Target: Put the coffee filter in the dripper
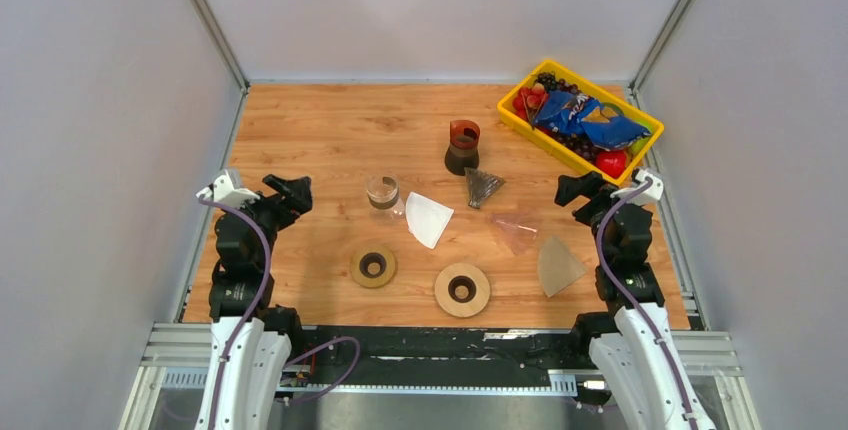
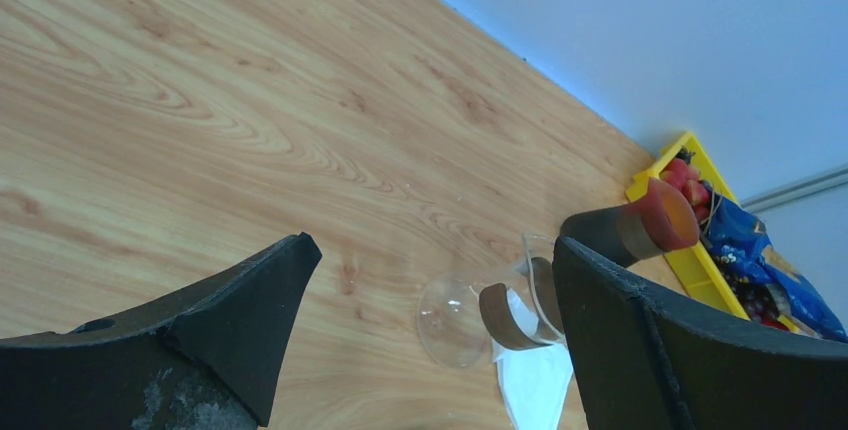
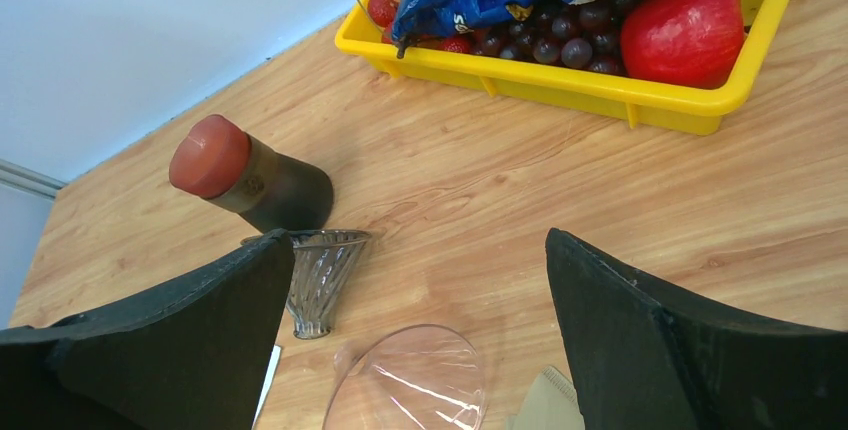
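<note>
Spread wide, nothing between the fingers: left gripper (image 1: 290, 192), hanging over bare wood at 9 o'clock of the table (image 1: 330, 120). Equally wide and empty: right gripper (image 1: 573, 188), at 3 o'clock.

Toward 3 o'clock from the left gripper, a small glass jar (image 1: 382, 192). At the jar's 4 o'clock, just beside it, the white coffee filter (image 1: 428, 218): a flat folded wedge of plain paper lying on the wood, inside no dripper. Toward 2 o'clock of that filter, apart from it, a ribbed glass dripper (image 1: 483, 186). Further toward 3 o'clock, a clear pinkish cone (image 1: 517, 232). At 5 o'clock from the cone, a second, brown filter (image 1: 558, 265), also flat.
</note>
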